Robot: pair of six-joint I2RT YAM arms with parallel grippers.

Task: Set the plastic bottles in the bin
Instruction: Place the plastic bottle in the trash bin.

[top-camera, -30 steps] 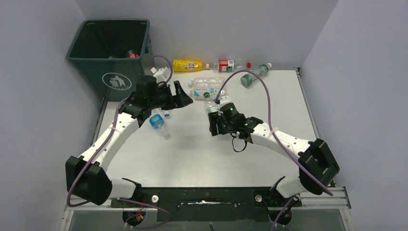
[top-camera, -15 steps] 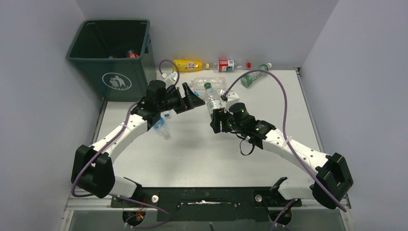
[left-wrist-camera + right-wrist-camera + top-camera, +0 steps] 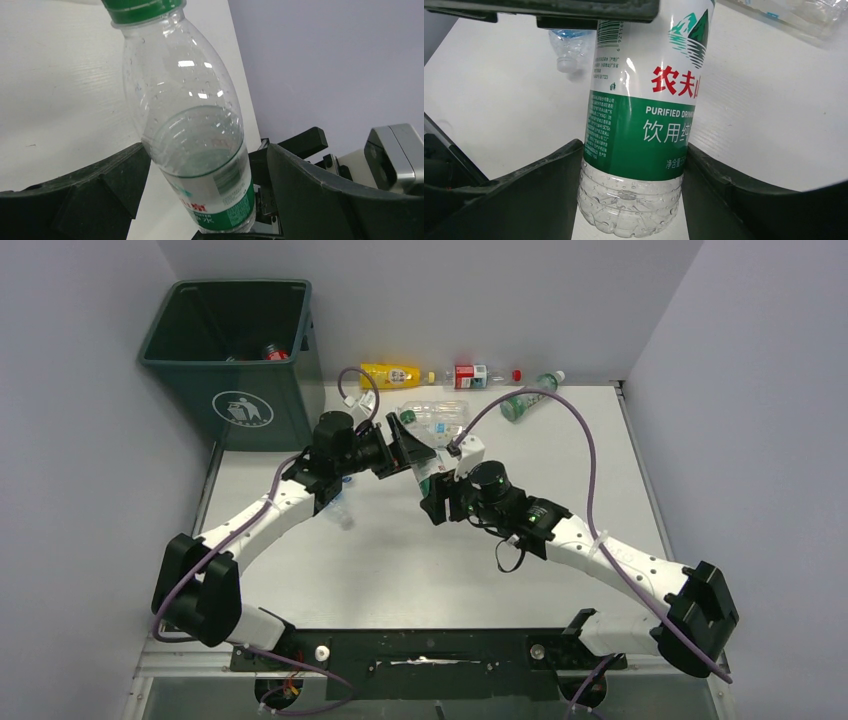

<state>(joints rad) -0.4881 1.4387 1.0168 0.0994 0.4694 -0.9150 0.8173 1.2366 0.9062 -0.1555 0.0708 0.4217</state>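
Note:
A clear plastic bottle (image 3: 639, 125) with a green label and green cap (image 3: 142, 7) hangs over the table's middle, and my right gripper (image 3: 631, 160) is shut on its lower body near the base. My left gripper (image 3: 205, 165) stands open, its fingers (image 3: 300, 185) on either side of the same bottle's upper part, with a gap at the right finger. In the top view the two grippers meet at this bottle (image 3: 427, 475). The dark green bin (image 3: 243, 405) stands at the far left with a red-capped bottle (image 3: 273, 353) inside.
Along the back edge lie a yellow bottle (image 3: 390, 374), a red-labelled bottle (image 3: 470, 375) and a green-labelled bottle (image 3: 527, 400). Clear bottles (image 3: 435, 418) lie just behind the grippers. A blue-labelled bottle (image 3: 338, 505) lies under my left arm.
My right gripper lifted the green-labelled bottle off the table and brought it left. My left gripper swung right and now has its open fingers around that bottle.

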